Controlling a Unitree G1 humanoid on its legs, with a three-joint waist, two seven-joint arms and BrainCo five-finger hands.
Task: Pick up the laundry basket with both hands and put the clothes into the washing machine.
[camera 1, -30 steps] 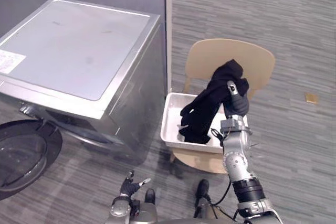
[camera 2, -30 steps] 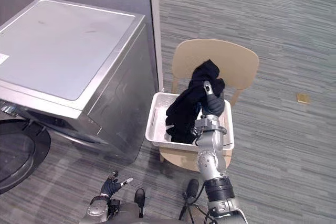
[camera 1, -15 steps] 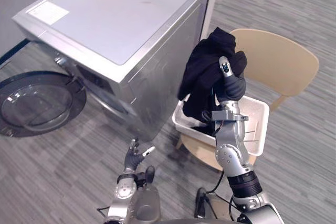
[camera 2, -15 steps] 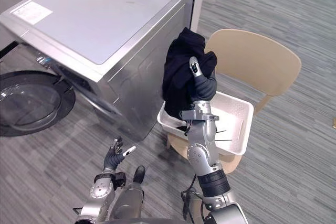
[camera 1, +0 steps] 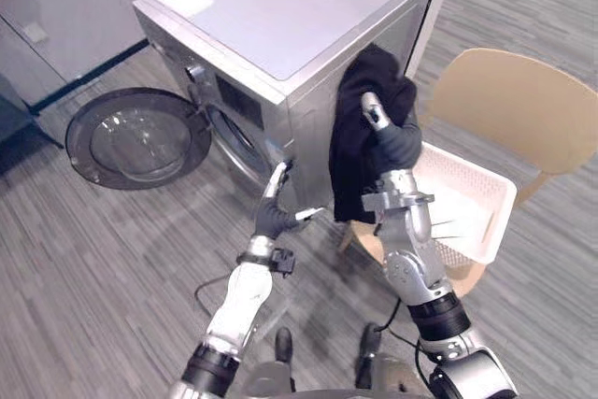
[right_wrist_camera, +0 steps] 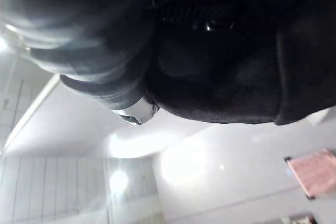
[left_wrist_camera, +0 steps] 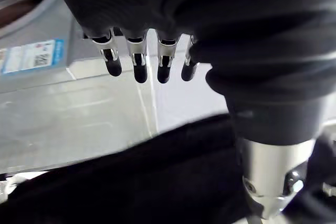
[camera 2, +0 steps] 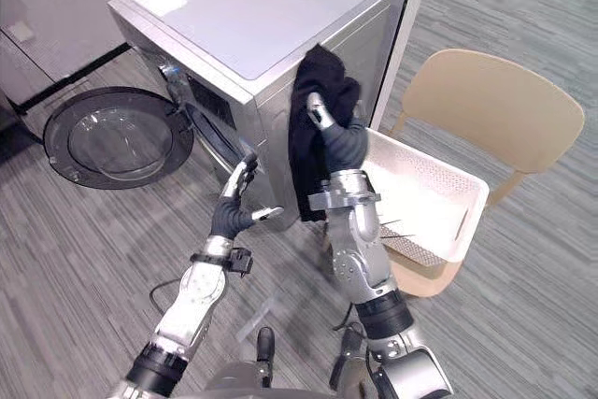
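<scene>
Up beside the washing machine's (camera 1: 280, 7) front corner, clutches a black garment (camera 1: 353, 151) in the curled fingers of the right robot hand (camera 1: 392, 137), now lifted clear of the white laundry basket (camera 1: 472, 189) just to the right of that hand, on the chair (camera 1: 523, 109). Has raised the left robot hand (camera 1: 271, 217) from low down, fingers spread and empty. Leaves open floor (camera 1: 112, 259) left of it, before the swung-open door (camera 1: 138, 137).
</scene>
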